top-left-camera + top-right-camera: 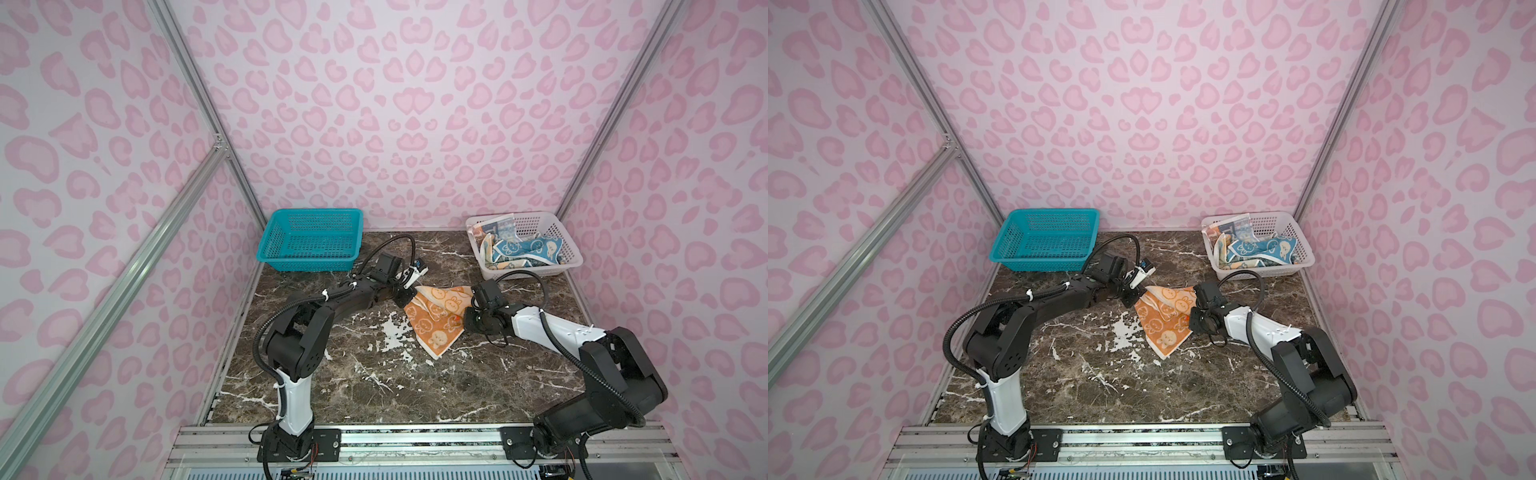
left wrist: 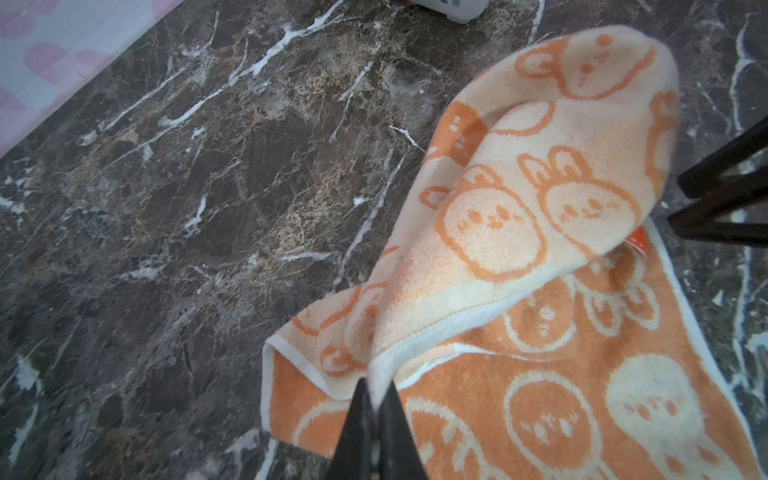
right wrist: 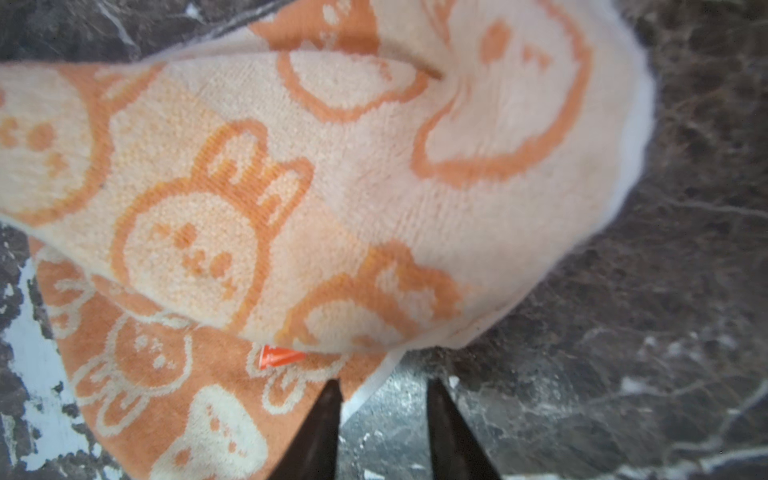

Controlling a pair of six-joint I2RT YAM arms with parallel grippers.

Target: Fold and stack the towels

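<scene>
The orange-cream bunny towel (image 1: 436, 322) (image 1: 1165, 322) lies crumpled mid-table, a cream flap (image 2: 540, 187) turned over its orange side. My left gripper (image 2: 376, 390) (image 1: 408, 296) is shut on the flap's white hem at the towel's far left corner. My right gripper (image 3: 384, 388) (image 1: 463, 318) stands open at the towel's right edge, bare marble between its fingers and the white hem (image 3: 374, 380) beside one of them. A red tag (image 3: 278, 356) shows close by. The blue bunny towel (image 1: 528, 247) and the cream lettered towel (image 1: 494, 226) lie bunched in the white basket (image 1: 536, 271).
A teal mesh basket (image 1: 307, 261) stands at the back left, with nothing in it. The marble tabletop (image 1: 374, 386) has white chipped patches (image 1: 395, 332) left of the towel. Pink patterned walls close in on three sides, and an aluminium rail (image 1: 415, 436) runs along the front.
</scene>
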